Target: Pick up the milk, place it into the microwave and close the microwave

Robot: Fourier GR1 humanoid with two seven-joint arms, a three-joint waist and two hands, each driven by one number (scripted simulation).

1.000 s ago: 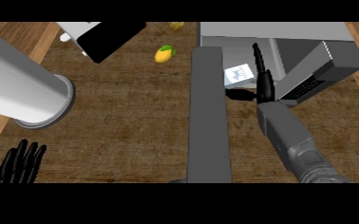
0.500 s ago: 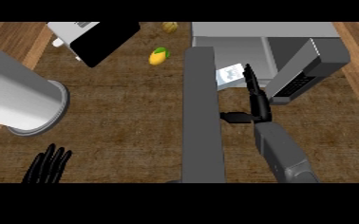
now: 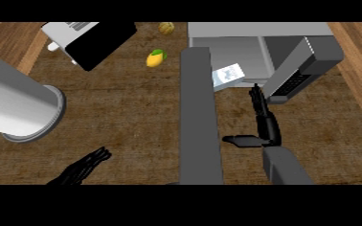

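The milk (image 3: 226, 75) sits inside the open microwave (image 3: 262, 29). The right robot hand (image 3: 267, 127), fingers straight, hovers near it, not touching.

A dark brown, wood-grained counter top (image 3: 134, 119) fills the view. At ten o'clock sits a white appliance (image 3: 62, 33) with a black panel (image 3: 102, 43) tilted across it. Just beside the panel, toward eleven o'clock, lies a yellow fruit with a green end (image 3: 155, 57). A smaller, tan round fruit (image 3: 166, 27) lies near twelve o'clock, at the far edge. At nine o'clock stands a large pale grey cylinder (image 3: 25, 107), partly cut off by the view's edge.
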